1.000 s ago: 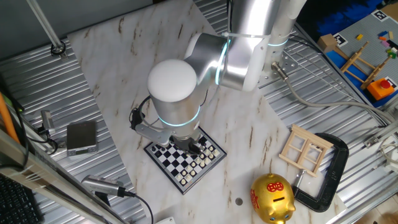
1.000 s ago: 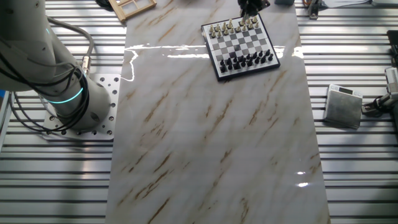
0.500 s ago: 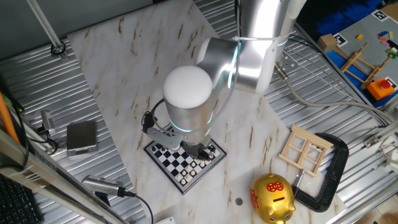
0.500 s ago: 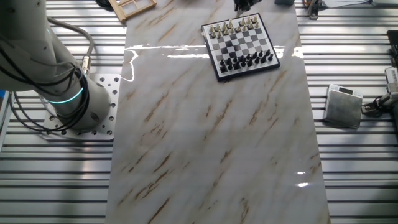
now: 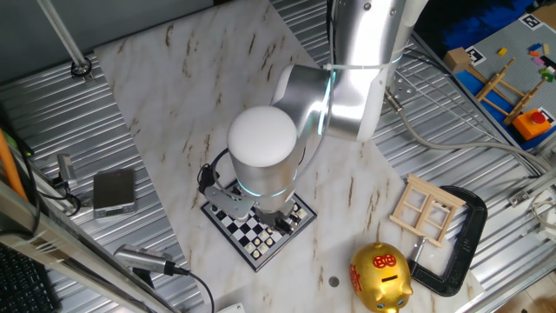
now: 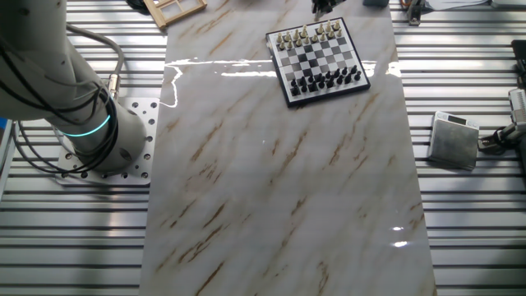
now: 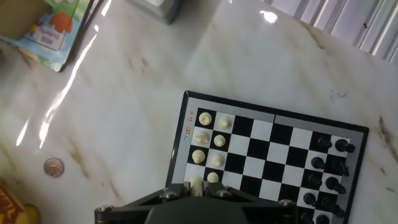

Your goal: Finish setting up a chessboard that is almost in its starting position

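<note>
Hovering over the cream-piece end of the chessboard (image 7: 267, 158), which lies on the marble bench (image 6: 279, 181) near the golden piggy bank (image 5: 380, 276), the nearly closed pincer (image 6: 322, 6) sits mostly out of frame, so whether it is carrying a piece cannot be told. The tiny pieces stand packed together, so a slightly off-line descent would likely topple neighbours or nudge the light board askew.

One fixed view looks steeply down from beside the chessboard (image 5: 258, 233); the other looks down from across the table (image 6: 279, 205); the hand view hangs close above the board's cream rows
</note>
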